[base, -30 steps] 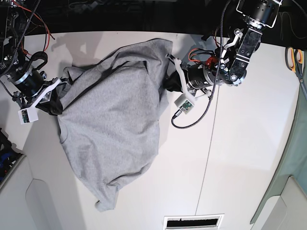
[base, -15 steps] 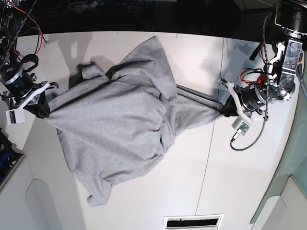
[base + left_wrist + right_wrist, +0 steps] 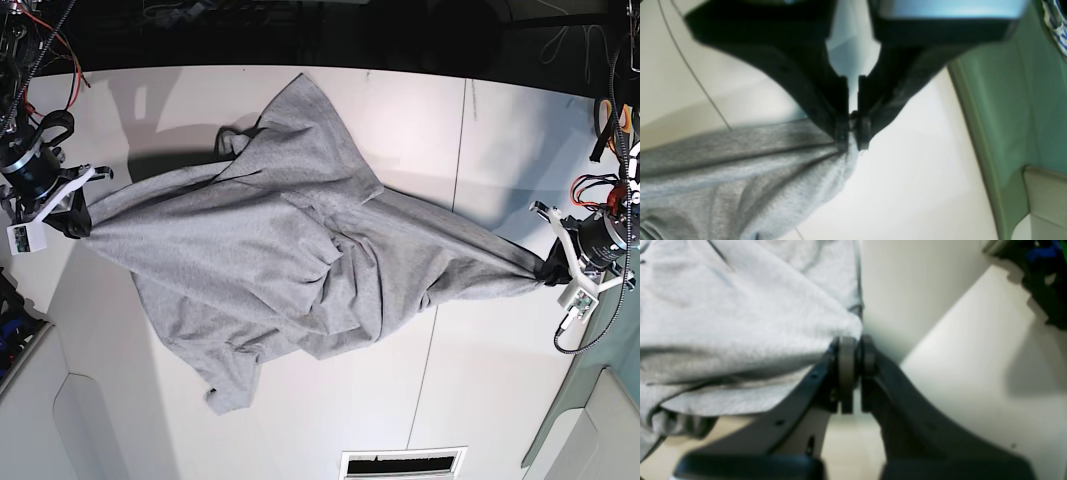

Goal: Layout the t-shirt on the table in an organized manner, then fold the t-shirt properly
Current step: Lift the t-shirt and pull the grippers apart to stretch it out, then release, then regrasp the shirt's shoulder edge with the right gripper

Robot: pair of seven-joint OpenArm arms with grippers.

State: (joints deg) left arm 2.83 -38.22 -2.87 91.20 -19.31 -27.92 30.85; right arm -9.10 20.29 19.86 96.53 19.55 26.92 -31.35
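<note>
Base view: both grippers, left (image 3: 545, 268) and right (image 3: 78, 222), clamp opposite edges of the shirt (image 3: 270, 270); soft and limp, it likely sags and bunches unless held at corners.

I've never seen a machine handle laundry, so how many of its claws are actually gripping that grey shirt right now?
2. The right end effector pinches the t-shirt at the overhead view's left edge; the left end effector pinches it at that view's right, stretching it over the table.
</note>
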